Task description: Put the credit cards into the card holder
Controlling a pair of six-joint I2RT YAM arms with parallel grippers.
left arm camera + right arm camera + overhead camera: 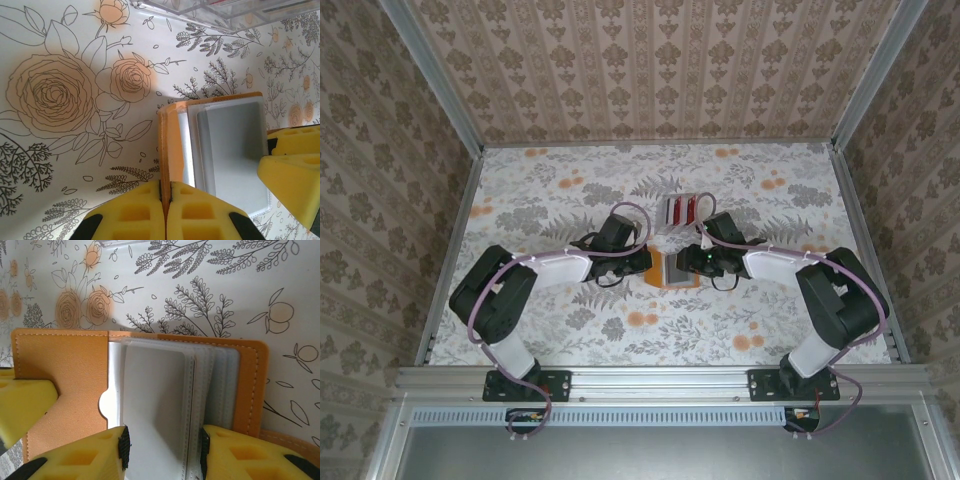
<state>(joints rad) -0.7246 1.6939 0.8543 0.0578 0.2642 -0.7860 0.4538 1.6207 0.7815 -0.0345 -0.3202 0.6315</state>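
1. Small flat orange folding card holder [668,270] open on the floral table [570,190], between both grippers, just in front of the clear rack with red strips [680,209].
2. Left gripper [165,212] pinched tight on the holder's orange cover edge.
3. Right gripper [162,452] half-closed over the holder's clear sleeves, no card held.
4. Still to do: put the cards into the sleeves. Rack contents too small to read.

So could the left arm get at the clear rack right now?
Probably not yet: the left end effector is shut on the card holder, at its orange cover. The clear rack stands beyond, nothing between, but it would have to let go.
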